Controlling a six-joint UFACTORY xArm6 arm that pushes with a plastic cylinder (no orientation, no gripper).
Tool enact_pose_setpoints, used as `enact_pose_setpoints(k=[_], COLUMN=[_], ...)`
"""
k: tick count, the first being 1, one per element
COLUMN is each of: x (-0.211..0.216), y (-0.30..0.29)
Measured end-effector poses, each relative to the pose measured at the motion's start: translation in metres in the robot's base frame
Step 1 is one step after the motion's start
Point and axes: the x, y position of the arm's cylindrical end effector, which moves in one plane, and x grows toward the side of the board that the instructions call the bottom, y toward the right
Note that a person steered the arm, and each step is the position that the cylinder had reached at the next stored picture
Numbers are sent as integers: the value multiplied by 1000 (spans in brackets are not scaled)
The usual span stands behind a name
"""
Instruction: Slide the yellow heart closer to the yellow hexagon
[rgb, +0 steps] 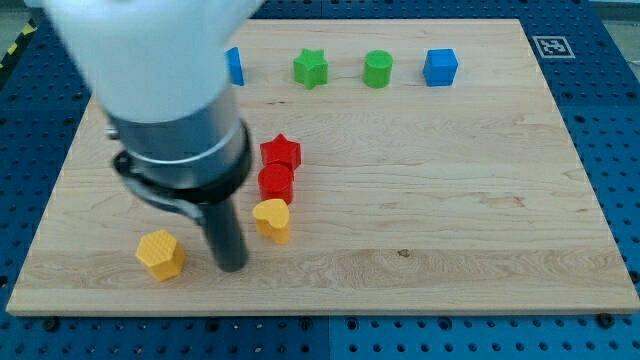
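- Camera view: my tip (231, 266) is seen planted on the table (450, 200), in the gap between the yellow hexagon (161, 254) and the yellow heart (272, 219). It is placed just beside the heart's left flank, whether touching cannot be told.
- This placement is judged awkward for the task: a push from here would send the heart toward the view's right, away from the hexagon. The tip is probably to be carried round to the heart's right side first.
- No hand is fitted; only a straight dark rod is carried, so nothing is spread, pressed together or pinched.
- The yellow heart is found left of centre, near the view's bottom, right of the hexagon and apart from it. Its lobed top face is shown paler than its orange-yellow sides; it sits flat.
- A red block (276, 183), shape unclear, is set close above the heart, with a red star (281, 152) above that; a push upward is judged risky.
- Along the view's top a blue block (234, 66), partly hidden by the arm, a green star (311, 68), a green cylinder (377, 69) and a blue cube (440, 67) are lined up, well apart from the work.
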Motion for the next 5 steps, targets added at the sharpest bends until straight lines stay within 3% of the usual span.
enact_pose_setpoints(k=[1, 5], x=[0, 0], y=[48, 69])
